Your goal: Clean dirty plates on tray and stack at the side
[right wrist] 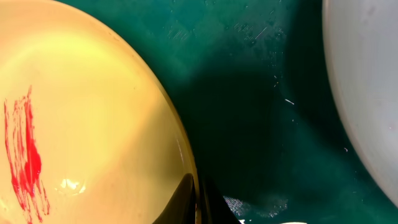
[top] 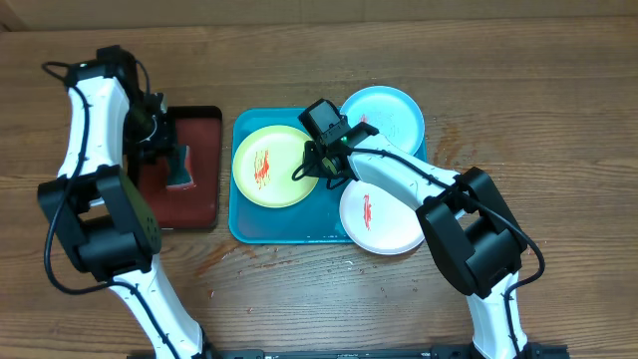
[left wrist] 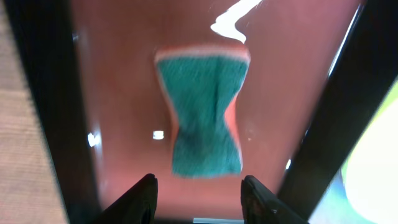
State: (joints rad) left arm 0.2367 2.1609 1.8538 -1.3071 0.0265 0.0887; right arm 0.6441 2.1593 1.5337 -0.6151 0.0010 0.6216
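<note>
The turquoise tray (top: 249, 224) holds a yellow-green plate (top: 269, 165) with a red smear. A light blue plate (top: 391, 112) leans over its far right corner. A white plate (top: 384, 214) with a red smear overlaps its right rim. My right gripper (top: 317, 163) is shut on the yellow-green plate's right rim; the wrist view shows one finger on each side of the rim (right wrist: 198, 199), with the plate (right wrist: 81, 124) at left and the white plate (right wrist: 367, 87) at right. My left gripper (left wrist: 198, 196) is open above a teal sponge (left wrist: 205, 118) and does not touch it.
The sponge (top: 180, 166) lies in a small black tray with a red inside (top: 194, 204), left of the turquoise tray. Bare wooden table surrounds both trays.
</note>
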